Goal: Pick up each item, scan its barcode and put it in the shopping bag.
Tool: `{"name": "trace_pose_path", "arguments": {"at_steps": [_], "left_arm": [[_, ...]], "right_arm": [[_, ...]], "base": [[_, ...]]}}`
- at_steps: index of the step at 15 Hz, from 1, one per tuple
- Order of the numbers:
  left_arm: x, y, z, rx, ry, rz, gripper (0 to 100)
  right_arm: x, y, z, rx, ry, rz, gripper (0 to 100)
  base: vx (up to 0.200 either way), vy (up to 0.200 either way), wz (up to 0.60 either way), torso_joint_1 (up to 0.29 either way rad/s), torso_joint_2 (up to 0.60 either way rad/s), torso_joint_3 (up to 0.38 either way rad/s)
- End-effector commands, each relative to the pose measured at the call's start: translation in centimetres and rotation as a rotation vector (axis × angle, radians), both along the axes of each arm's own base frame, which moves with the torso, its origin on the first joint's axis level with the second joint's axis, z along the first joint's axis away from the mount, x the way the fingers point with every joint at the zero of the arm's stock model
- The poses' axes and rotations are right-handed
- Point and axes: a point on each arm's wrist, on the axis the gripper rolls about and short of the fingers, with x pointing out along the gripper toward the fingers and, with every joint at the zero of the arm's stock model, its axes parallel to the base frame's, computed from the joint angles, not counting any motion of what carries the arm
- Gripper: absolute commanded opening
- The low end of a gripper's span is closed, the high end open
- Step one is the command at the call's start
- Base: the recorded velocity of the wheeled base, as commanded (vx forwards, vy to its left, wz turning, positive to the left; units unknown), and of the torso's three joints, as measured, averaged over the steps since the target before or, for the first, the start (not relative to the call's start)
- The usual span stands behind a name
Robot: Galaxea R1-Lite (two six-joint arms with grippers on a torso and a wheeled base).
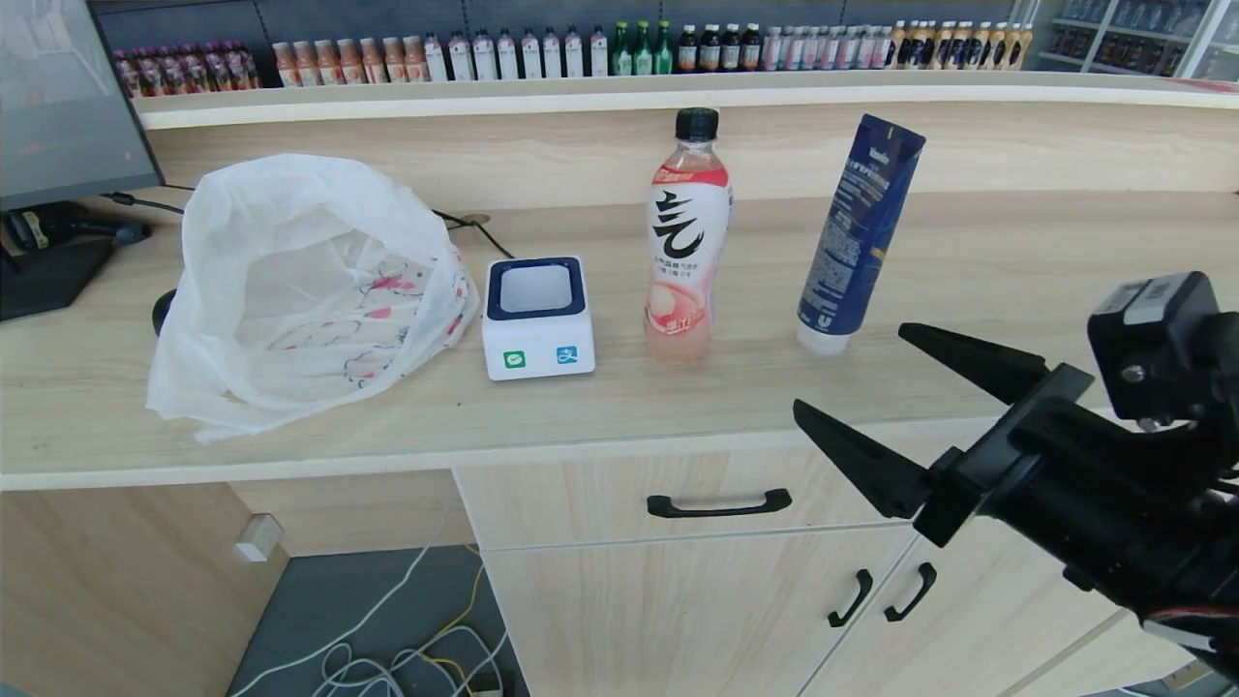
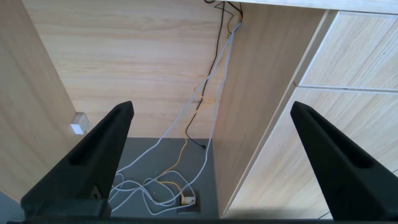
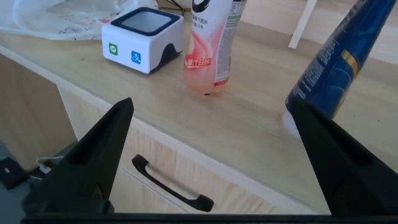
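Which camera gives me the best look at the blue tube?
Head view: the blue tube stands whole, cap down, right of the pink bottle. Right wrist view cuts off its top. Left wrist view faces cables below the counter.

The left gripper [image 2: 211, 109] and right gripper [image 1: 852, 371] gape wide.
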Motion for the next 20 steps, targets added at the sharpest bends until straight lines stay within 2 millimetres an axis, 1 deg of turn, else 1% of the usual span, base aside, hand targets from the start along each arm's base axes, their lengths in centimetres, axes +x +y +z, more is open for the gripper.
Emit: {"name": "trace_pose_path", "arguments": {"at_steps": [1,3,6,7,10,14,16,17,20], "left_arm": [[0.0,0.0,0.0,-0.001,0.000,0.001,100],[0.0,0.0,0.0,-0.001,0.000,0.001,100],[0.0,0.0,0.0,-0.001,0.001,0.001,100],[0.0,0.0,0.0,-0.001,0.000,0.001,100],[0.0,0.0,0.0,-0.001,0.000,0.001,100],[0.0,0.0,0.0,-0.001,0.000,0.001,100],[0.0,0.0,0.0,-0.001,0.000,0.001,100],[0.0,0.0,0.0,-0.001,0.000,0.001,100],[0.0,0.0,0.0,-0.001,0.000,0.001,100]], "right_arm": [[1.0,1.2,-1.2,-0.035,0.041,0.003,100],[1.7,1.7,-1.0,-0.026,0.041,-0.032,100],[2.5,2.4,-0.2,-0.002,0.024,-0.051,100],[3.0,2.7,0.0,0.016,0.025,-0.081,100],[3.5,3.0,0.0,0.065,0.058,-0.111,100],[4.7,4.1,-0.1,0.064,0.058,-0.119,100],[5.3,4.6,0.5,0.067,0.034,-0.131,100],[5.5,4.7,0.5,0.061,0.032,-0.135,100],[7.2,6.1,0.1,0.062,0.035,-0.153,100]], "base": [[0.000,0.000,0.00,0.000,0.00,0.000],[0.000,0.000,0.00,0.000,0.00,0.000],[0.000,0.000,0.00,0.000,0.00,0.000],[0.000,0.000,0.00,0.000,0.00,0.000],[0.000,0.000,0.00,0.000,0.00,0.000],[0.000,0.000,0.00,0.000,0.00,0.000],[0.000,0.000,0.00,0.000,0.00,0.000],[0.000,0.000,0.00,0.000,0.00,0.000],[0.000,0.000,0.00,0.000,0.00,0.000]]}}
